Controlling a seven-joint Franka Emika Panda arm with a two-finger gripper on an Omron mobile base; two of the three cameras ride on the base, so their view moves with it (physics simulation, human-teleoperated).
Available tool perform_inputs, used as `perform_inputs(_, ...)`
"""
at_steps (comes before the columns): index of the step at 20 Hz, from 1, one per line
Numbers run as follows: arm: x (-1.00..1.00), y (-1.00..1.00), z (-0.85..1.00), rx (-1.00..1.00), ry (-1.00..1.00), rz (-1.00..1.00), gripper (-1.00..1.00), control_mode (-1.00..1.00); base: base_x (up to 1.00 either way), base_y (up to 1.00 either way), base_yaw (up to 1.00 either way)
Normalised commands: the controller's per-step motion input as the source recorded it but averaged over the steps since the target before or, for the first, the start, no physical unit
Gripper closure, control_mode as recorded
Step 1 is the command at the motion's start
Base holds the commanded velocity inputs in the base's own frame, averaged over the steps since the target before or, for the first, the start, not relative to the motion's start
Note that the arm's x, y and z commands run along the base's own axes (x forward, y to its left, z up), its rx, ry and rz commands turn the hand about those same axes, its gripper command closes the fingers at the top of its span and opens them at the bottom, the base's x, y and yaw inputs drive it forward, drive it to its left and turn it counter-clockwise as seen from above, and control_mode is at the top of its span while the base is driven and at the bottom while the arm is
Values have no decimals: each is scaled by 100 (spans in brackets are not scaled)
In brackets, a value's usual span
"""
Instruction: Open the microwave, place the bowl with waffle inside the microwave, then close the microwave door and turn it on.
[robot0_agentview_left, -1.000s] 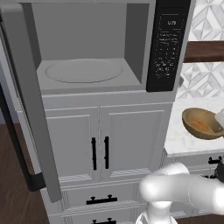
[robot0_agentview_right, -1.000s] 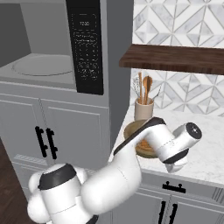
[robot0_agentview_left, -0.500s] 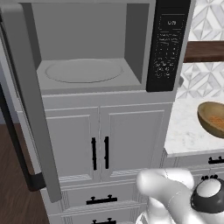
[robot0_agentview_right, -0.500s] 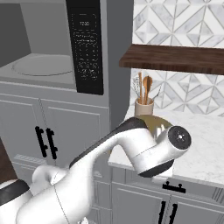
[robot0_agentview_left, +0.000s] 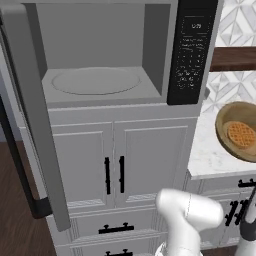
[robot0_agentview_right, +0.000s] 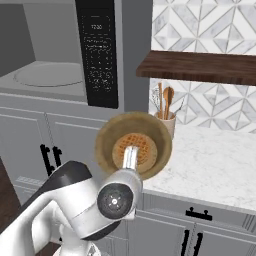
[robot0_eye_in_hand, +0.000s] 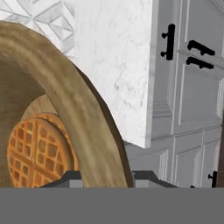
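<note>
Lifted off the bench (robot0_agentview_right: 215, 160), the bowl with waffle (robot0_agentview_right: 133, 146) tilted — my fingers clamped its rim, needing levelling before the microwave (robot0_agentview_left: 100, 75).

Arm (robot0_agentview_right: 75, 210) lower left of right base view: glossy white rounded shells, smooth, no visible cables or screws. Dark grey/black band wraps one link near its upper left. Round joint cap (robot0_agentview_right: 118, 201) facing camera: dark disc, lighter grey ring, small pale centre dot. Thin white finger-like piece (robot0_agentview_right: 130, 157) rises above it. Left base view, bottom centre: white rounded elbow segment (robot0_agentview_left: 187, 212); dark joint edge at lower right corner.
</note>
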Motion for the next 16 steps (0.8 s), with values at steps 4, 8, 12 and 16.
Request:
perform_inputs(4,-44,100,98,-6,-2,3,100,-100,0,0,0)
perform_inputs(8,-51,100,96,-4,-1,8,100,-100,0,0,0)
perform_inputs(12,-43,100,82,-5,1,17,100,-100,0,0,0)
perform_inputs(16,-4,100,45,-6,0,17,100,-100,0,0,0)
